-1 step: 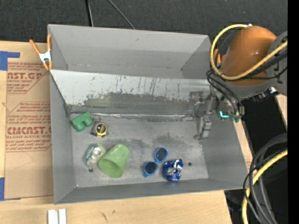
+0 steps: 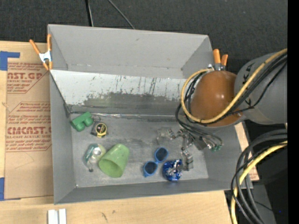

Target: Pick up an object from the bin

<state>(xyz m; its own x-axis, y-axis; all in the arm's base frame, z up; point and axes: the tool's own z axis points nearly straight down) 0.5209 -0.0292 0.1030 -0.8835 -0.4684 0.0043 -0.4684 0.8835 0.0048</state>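
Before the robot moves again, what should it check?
1. Pincer down inside the grey metal bin: ok.
2. A thing within easy reach: ok, the shiny dark-blue crumpled lump lies right by the pincer.
3. Room around that lump: not ok, the blue sunglasses lie close beside it.
4. Pale green plastic cup, lying on its side, well away from the pincer: ok.
5. Pincer already holding something: cannot tell.

You've got the end effector at the bin's right side, just beside the blue sunglasses and blue-white lump. Green cup and green block lie well left.
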